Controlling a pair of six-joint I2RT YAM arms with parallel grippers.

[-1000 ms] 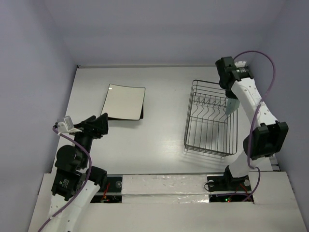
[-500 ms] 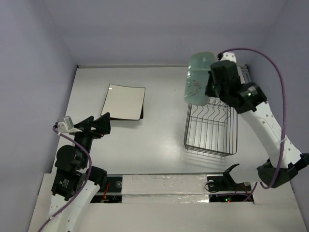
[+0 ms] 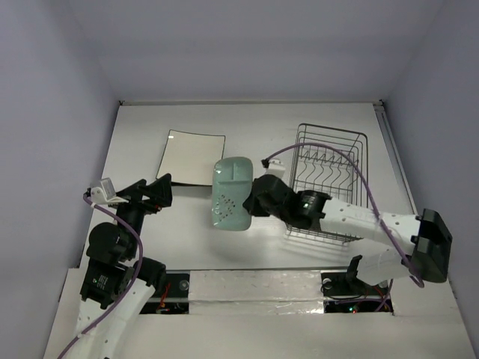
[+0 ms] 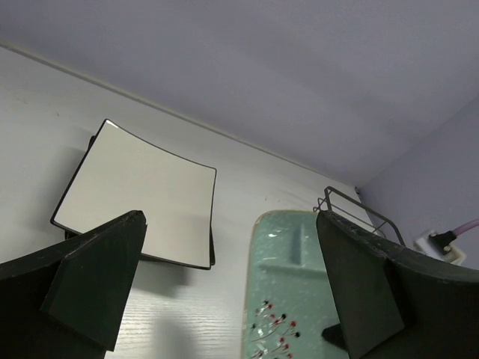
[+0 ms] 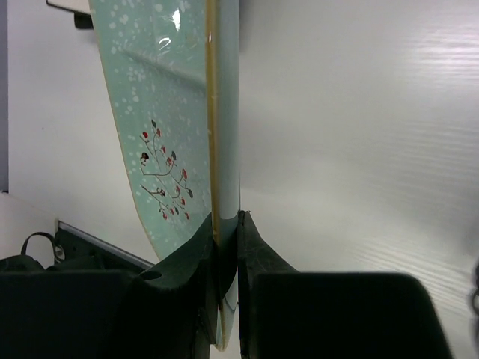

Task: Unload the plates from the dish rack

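While the right gripper [image 3: 255,199] pinches one long edge of the pale green plate [image 3: 231,194] between its dark fingers [image 5: 258,258], the plate sits between the dish rack [image 3: 333,131] and the white plate [image 3: 193,155], over the table [image 3: 179,224]. Its long axis runs from the arms toward the far wall, and its face is turned up and a little leftward. I cannot tell whether it touches the table. It is a glossy, rounded rectangle, speckled with pale dots, with a small red-and-dark flower sprig at its near end and a brownish rim. The rack is thin grey wire with upright prongs. The white plate is squarish and smooth, and lies flat on something dark. The left gripper [image 3: 153,191] hangs near it with its jaws spread wide, holding nothing.
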